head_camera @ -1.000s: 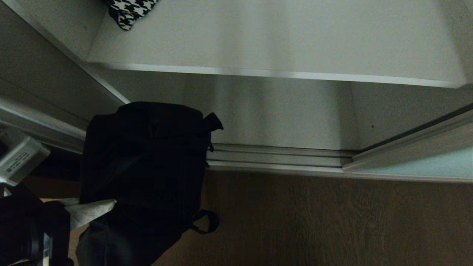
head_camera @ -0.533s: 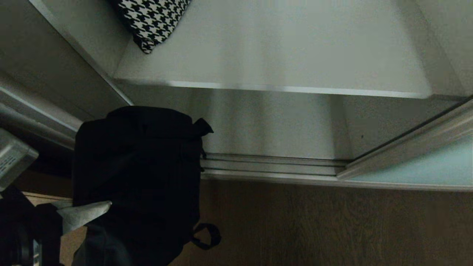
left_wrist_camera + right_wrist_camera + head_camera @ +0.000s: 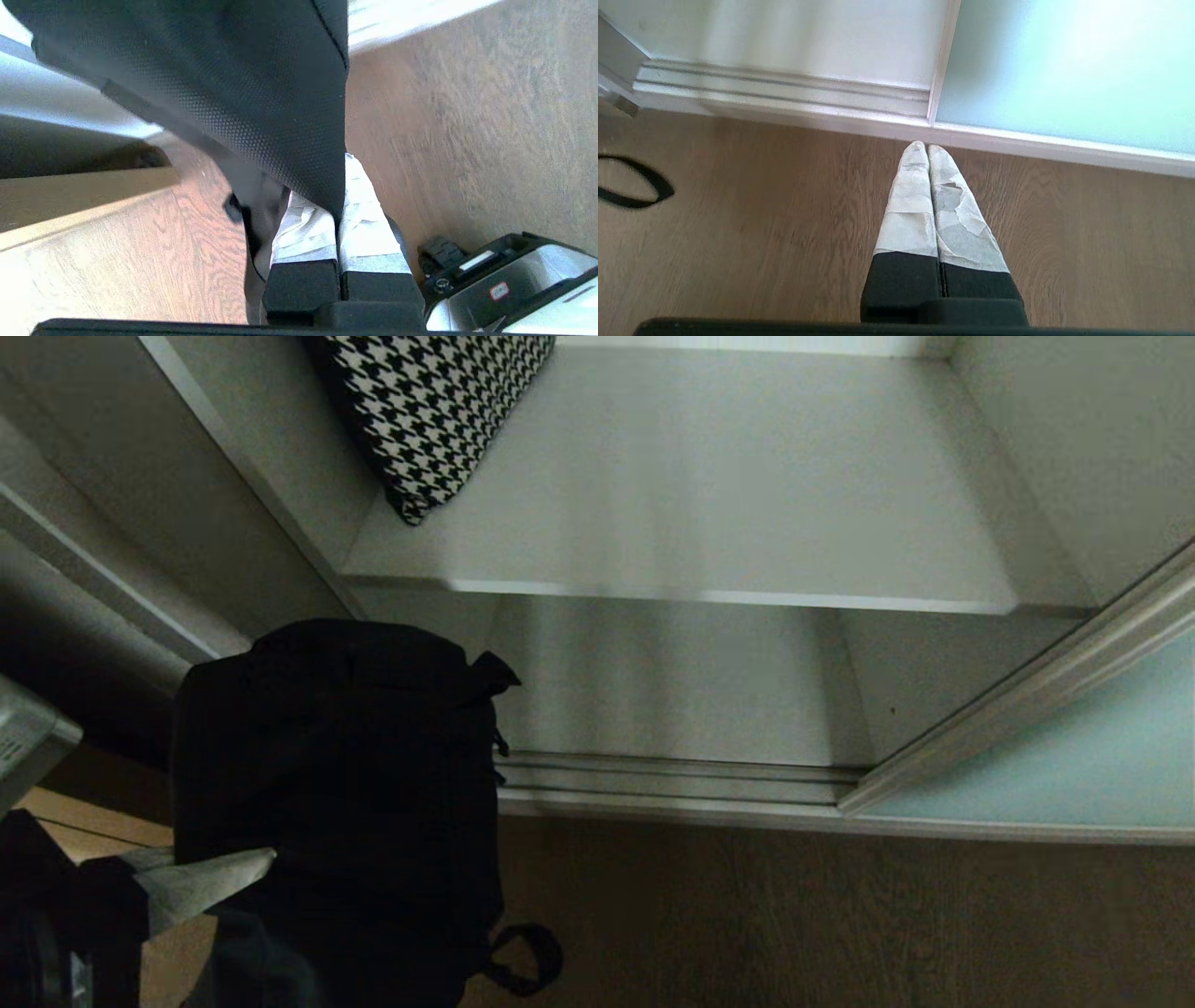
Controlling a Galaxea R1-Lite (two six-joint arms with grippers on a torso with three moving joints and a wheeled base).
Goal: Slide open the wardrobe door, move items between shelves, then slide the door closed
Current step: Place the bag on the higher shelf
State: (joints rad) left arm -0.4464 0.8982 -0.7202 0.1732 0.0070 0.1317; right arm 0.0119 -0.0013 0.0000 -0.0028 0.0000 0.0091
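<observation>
A black pouch bag (image 3: 345,793) hangs in front of the open wardrobe, low on the left and over the floor. My left gripper (image 3: 201,887) is shut on its black fabric (image 3: 261,93), which runs down between the taped fingers (image 3: 369,224). The houndstooth bag (image 3: 434,411) lies at the left end of the upper white shelf (image 3: 728,523). A lower white board (image 3: 672,681) sits beneath it. The frosted sliding wardrobe door (image 3: 1074,756) is pushed to the right. My right gripper (image 3: 927,147) is shut on nothing, over the floor by the door's frame (image 3: 941,60).
The ribbed silver floor track (image 3: 681,779) runs along the wardrobe's foot, with brown wooden floor (image 3: 840,924) before it. The wardrobe's left side panel (image 3: 215,495) rises beside the black bag. A black strap loop (image 3: 630,186) hangs at the edge of the right wrist view.
The whole head view has shifted down, so the camera moved and more of the upper shelf and houndstooth bag shows. The black bag stays gripped in about the same place.
</observation>
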